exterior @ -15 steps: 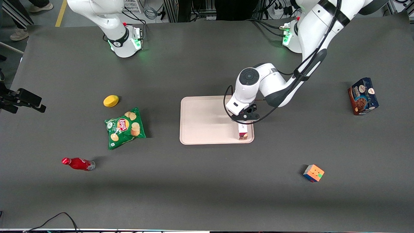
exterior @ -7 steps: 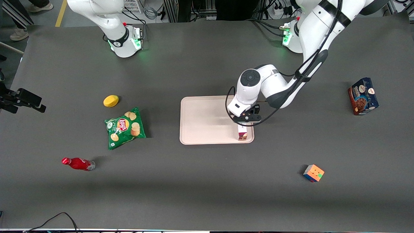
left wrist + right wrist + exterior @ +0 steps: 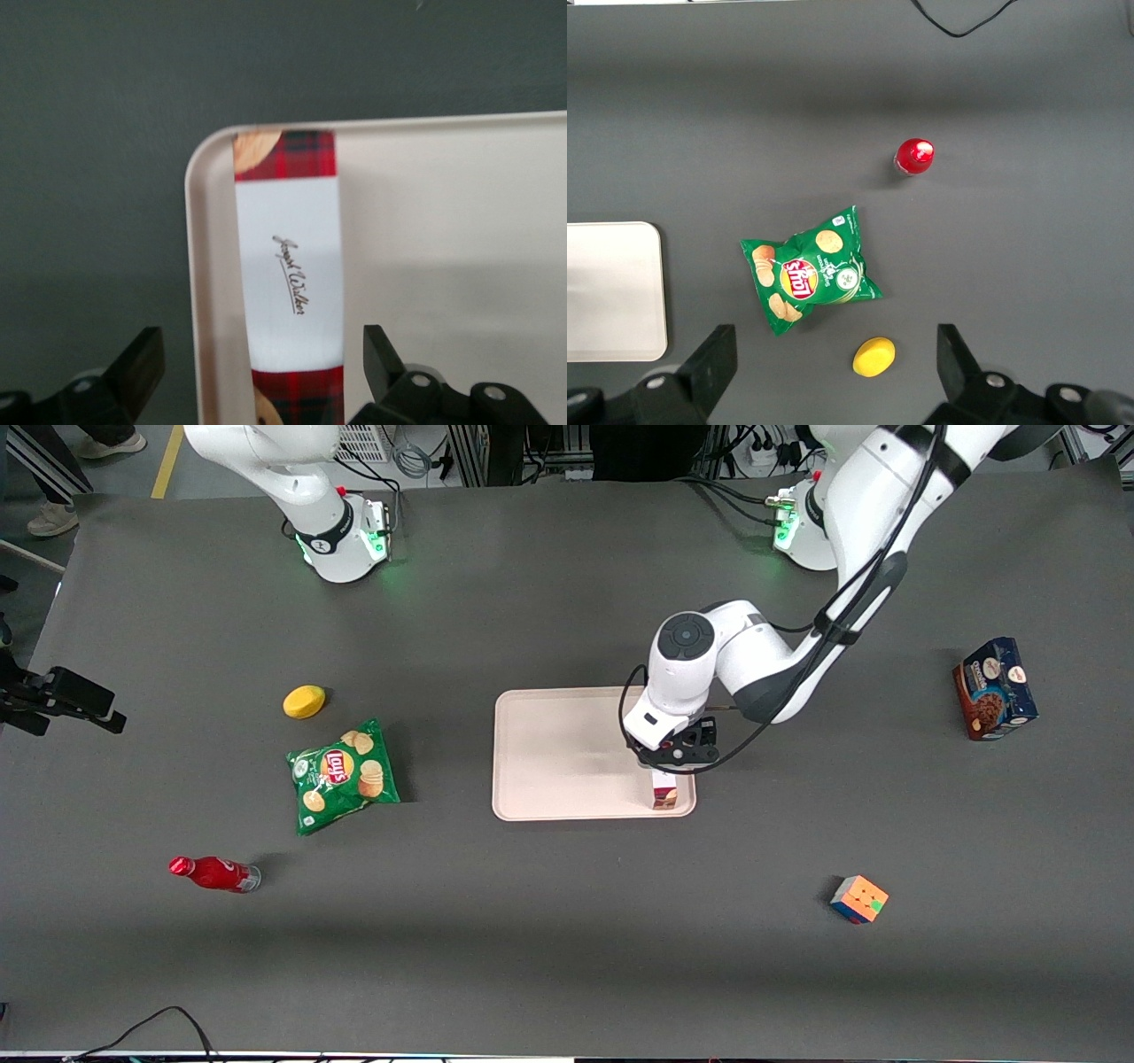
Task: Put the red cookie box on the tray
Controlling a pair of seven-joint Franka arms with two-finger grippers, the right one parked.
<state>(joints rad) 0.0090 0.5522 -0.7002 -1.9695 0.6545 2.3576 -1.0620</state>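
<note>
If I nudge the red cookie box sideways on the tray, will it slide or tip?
Could tip: the red cookie box stands on its long narrow side in the tray along the rim. Its straight edges suggest a stiff carton. A push toward the rim would likely just stop there. The gripper is open above it.

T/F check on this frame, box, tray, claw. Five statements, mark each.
1. The red cookie box lies on the tray. True.
2. The claw is shut on the box. False: its fingers are spread, one on each side of the box, not touching it.
3. The box lies along the tray's edge, by a corner. True.
4. The Rubik's cube is on the tray. False: it sits on the table.
5. The chips bag touches the tray. False: they are apart.
</note>
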